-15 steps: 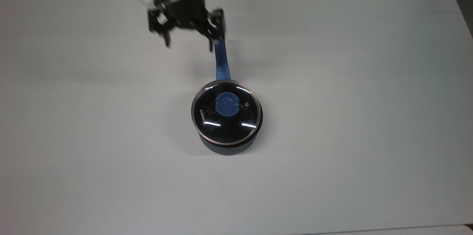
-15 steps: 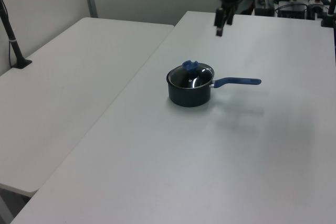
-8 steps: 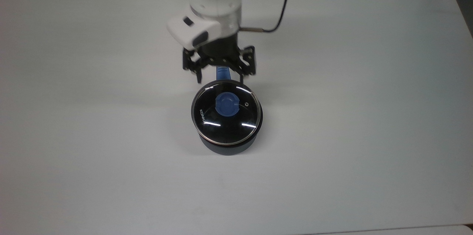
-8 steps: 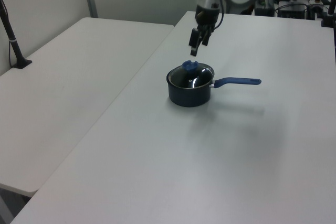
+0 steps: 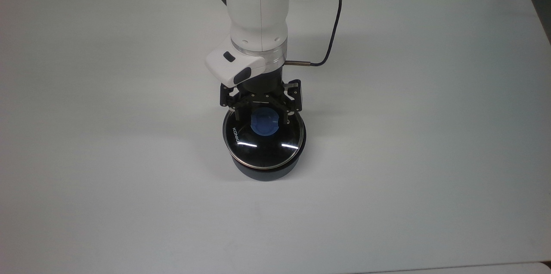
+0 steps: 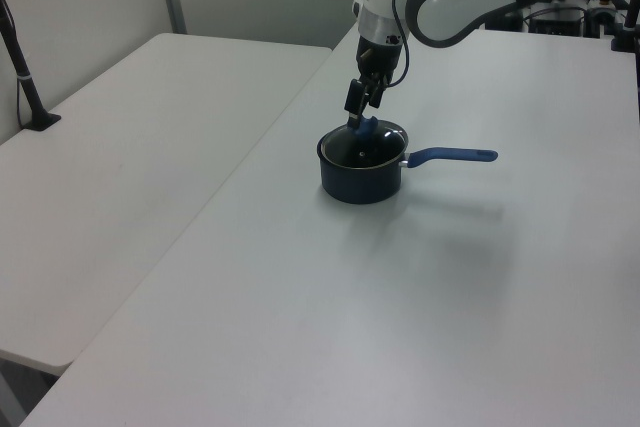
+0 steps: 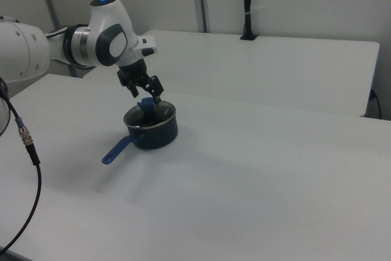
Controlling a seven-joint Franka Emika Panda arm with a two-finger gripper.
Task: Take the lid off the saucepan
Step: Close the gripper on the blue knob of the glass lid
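- Top view first: we see the gripper (image 5: 261,115) spread wide over the lid (image 5: 263,136), one finger on each side of the blue knob (image 5: 263,122) and not closed on it.
- We cannot tell from this view whether the fingertips touch the glass; in the left view the gripper (image 6: 357,119) sits just above the knob (image 6: 366,128), close to it.
- We find the lid seated on the saucepan (image 5: 267,170) — its metal rim rings the pot's mouth and white lettering shows near the top view's left edge of the glass.
- In the right view the gripper (image 7: 146,93) hangs tilted over the lid (image 7: 153,112), and the saucepan (image 7: 156,134) shows its long blue handle (image 7: 118,148) reaching toward the right view's lower left.
- In the left view that handle (image 6: 452,156) points to the left view's right.
- We see the pot standing near the middle of a white table (image 5: 409,114), with the white arm (image 5: 257,11) above it and a dark cable (image 5: 329,37) looping off its side — a second table (image 6: 130,147) lies beside it.
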